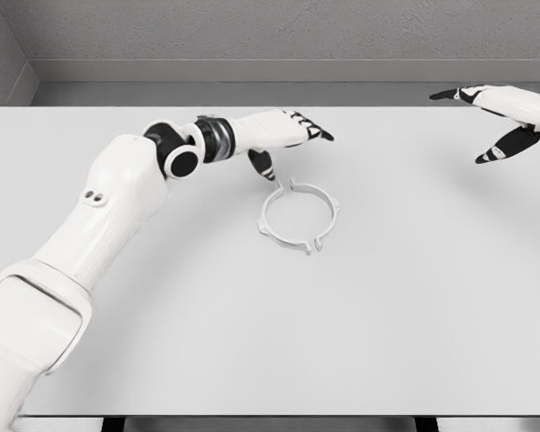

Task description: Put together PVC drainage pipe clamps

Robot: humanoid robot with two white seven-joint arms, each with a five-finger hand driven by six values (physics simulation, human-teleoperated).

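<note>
White pipe clamp ring (299,216) lies flat on the white table (414,324), near its middle. Left hand (283,135) hovers just behind the ring on its left side, fingers extended, thumb pointing down toward the ring's rim, nothing held. Right hand (499,117) is well off to the ring's right, near the table's far edge, fingers spread, empty.

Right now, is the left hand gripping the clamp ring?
No. The left hand hangs open just above and behind the clamp ring, which lies flat on the table, ungrasped.
</note>
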